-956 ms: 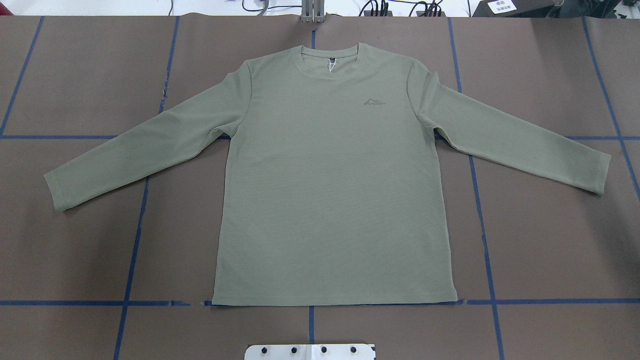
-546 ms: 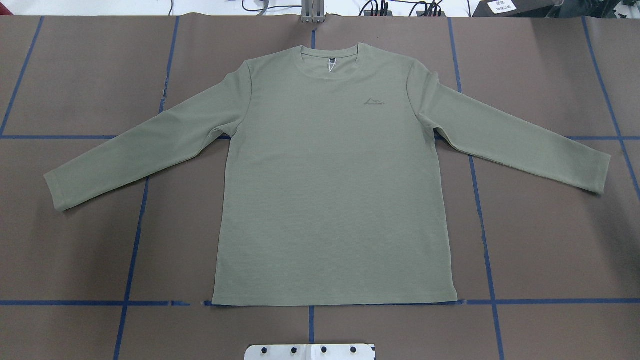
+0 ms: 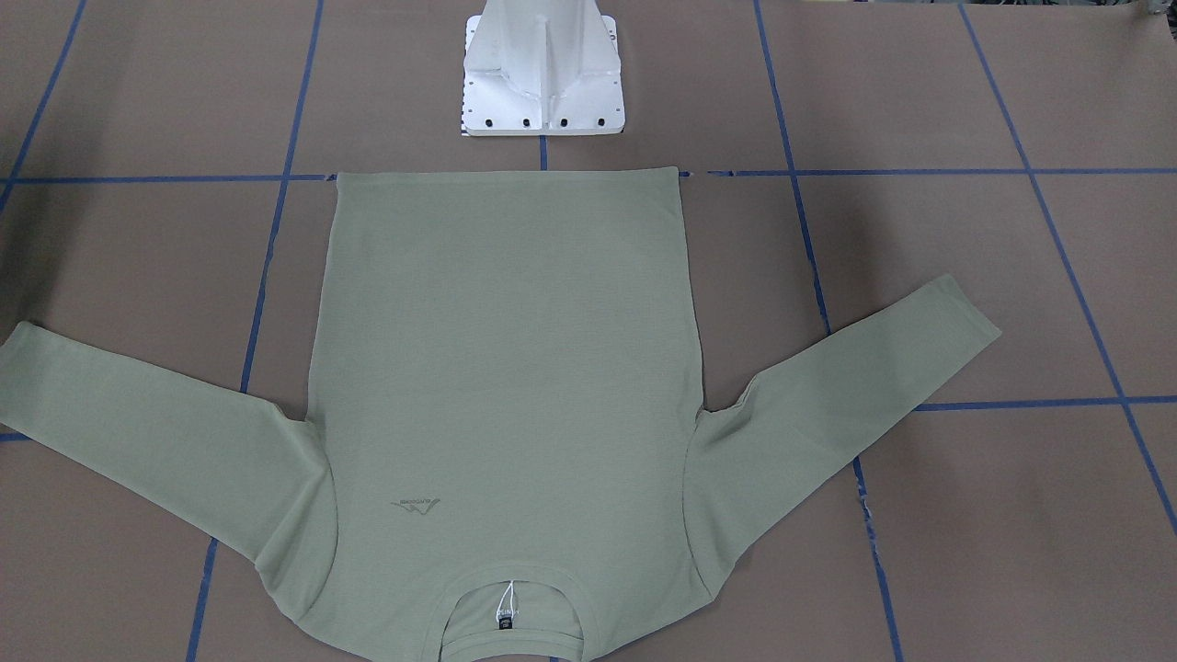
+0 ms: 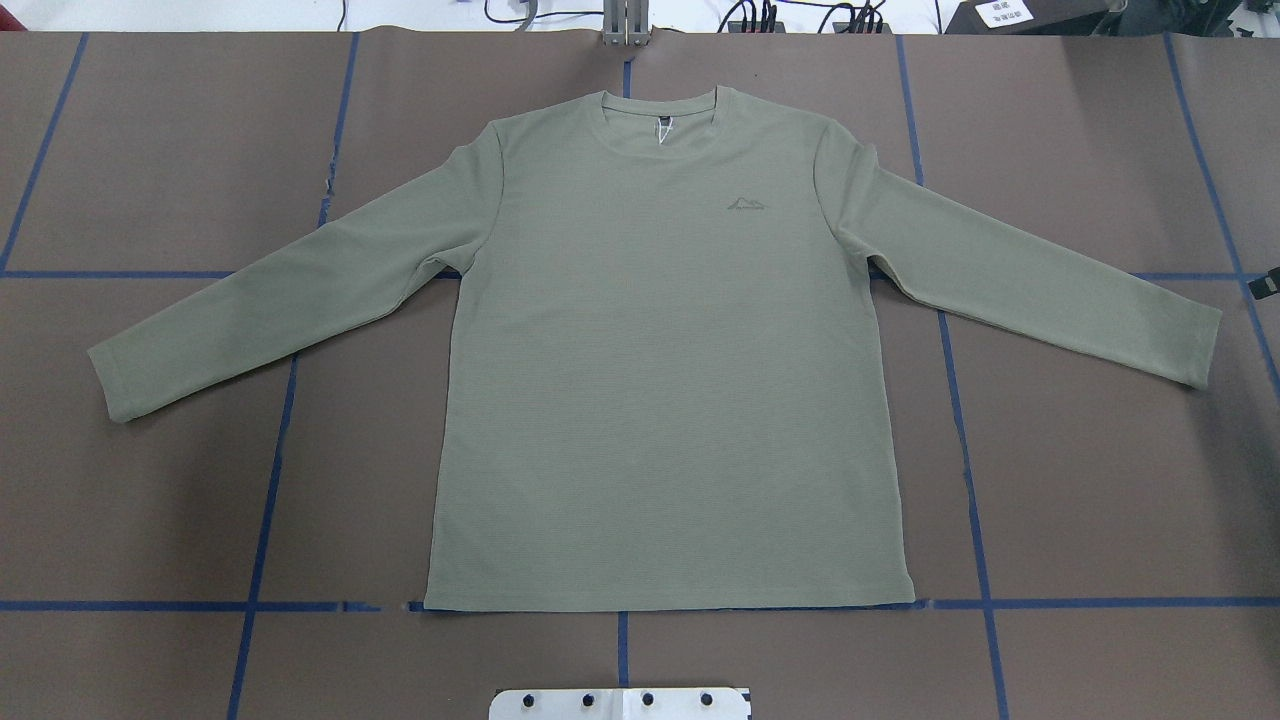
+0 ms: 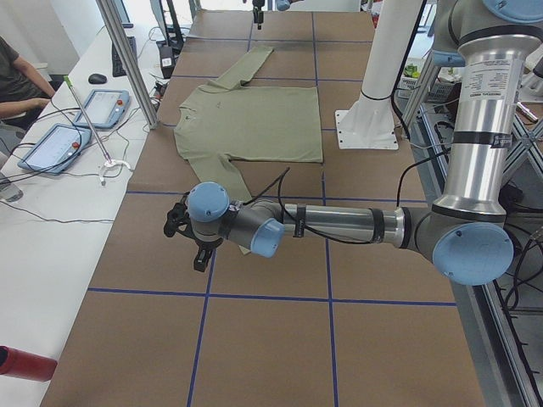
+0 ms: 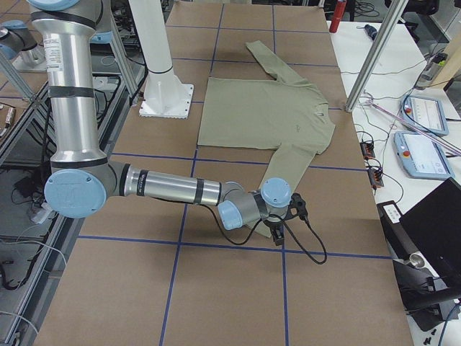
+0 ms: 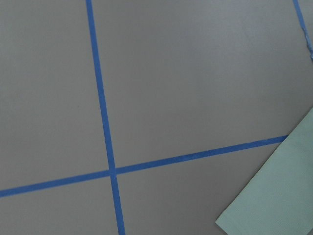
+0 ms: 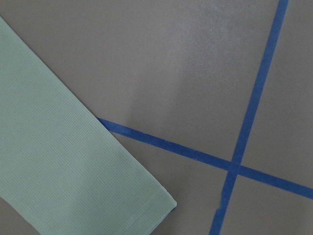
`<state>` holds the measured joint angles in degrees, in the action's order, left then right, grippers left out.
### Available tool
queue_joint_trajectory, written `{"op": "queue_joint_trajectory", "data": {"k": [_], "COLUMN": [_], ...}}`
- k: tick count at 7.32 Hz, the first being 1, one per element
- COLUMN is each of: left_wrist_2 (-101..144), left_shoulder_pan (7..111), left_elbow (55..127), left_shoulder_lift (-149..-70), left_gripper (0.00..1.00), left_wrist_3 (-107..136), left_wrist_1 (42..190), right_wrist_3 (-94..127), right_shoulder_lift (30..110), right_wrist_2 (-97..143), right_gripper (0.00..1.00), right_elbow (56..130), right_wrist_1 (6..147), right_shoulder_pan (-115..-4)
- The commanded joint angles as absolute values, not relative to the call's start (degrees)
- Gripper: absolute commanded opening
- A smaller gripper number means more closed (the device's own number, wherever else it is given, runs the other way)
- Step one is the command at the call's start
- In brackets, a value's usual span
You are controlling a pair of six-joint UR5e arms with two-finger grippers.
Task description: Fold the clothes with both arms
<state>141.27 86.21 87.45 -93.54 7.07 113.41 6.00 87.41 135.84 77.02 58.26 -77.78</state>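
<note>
While the shirt (image 4: 660, 380) lies flat and front up on the brown table (image 4: 150, 480), sleeves spread and collar far from the robot, the left gripper (image 5: 188, 242) hangs high over the table near the left cuff (image 7: 279, 196) and the right gripper (image 6: 282, 220) above the right cuff (image 8: 73, 161). Both grippers' fingers are apart.

brown table (image 4: 150, 500) | blue tape grid (image 4: 150, 605) | white pedestal (image 3: 542, 83) | tablet (image 5: 53, 146) | red cylinder (image 5: 25, 363) | seated person (image 5: 17, 80)
</note>
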Motion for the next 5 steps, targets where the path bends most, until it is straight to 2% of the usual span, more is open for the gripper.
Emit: {"op": "queue_joint_trajectory", "data": {"k": [1, 5], "left_wrist_2": [141.24, 141.33], "left_shoulder_pan": [86.04, 86.04], "left_elbow": [87.19, 87.54], "left_shoulder_lift": [-93.25, -93.25], "left_gripper": [0.99, 0.99], "left_wrist_3": [7.29, 7.29], "left_wrist_1": [114.7, 114.7], "right_wrist_3": [8.87, 12.72], "right_shoulder_lift": [86.84, 86.57], "right_wrist_2": [135.35, 131.66], "right_gripper": [1.0, 0.99], "right_elbow": [76.11, 75.67], "right_wrist_1": [56.34, 55.9], "right_shoulder_pan": [-74.19, -72.17]}}
